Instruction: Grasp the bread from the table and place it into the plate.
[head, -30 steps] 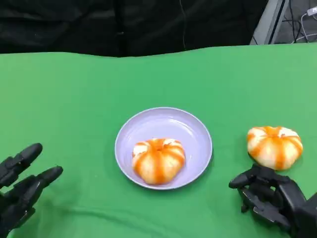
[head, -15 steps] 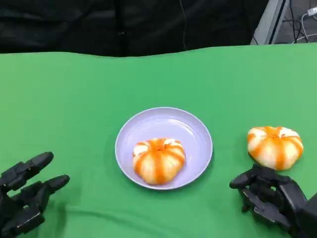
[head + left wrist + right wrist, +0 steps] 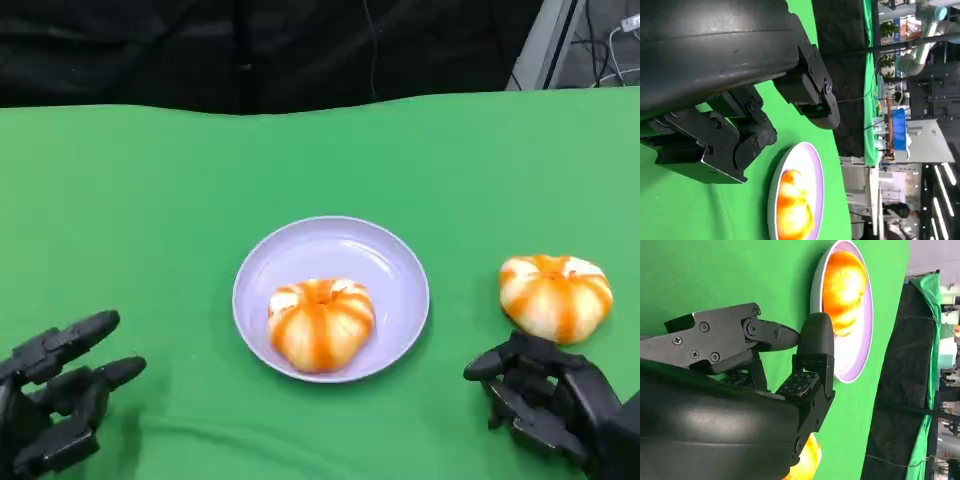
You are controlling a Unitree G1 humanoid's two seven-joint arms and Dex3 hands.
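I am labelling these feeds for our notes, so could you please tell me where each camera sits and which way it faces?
Head view: high on the robot, looking down at the green table; left hand and right hand show.
Left wrist view: behind the left hand, facing the plate, turned on its side.
Right wrist view: behind the right hand, facing the plate, the loose bread close beside the hand.
Shared: all three show the plate holding a bread.

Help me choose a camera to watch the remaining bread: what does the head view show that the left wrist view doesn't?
Head view alone: the bread on the table beside the empty right hand, apart from the plate. Left wrist view alone: background stands and equipment past the table's edge. Both: the left hand, the plate and the bread on the plate.
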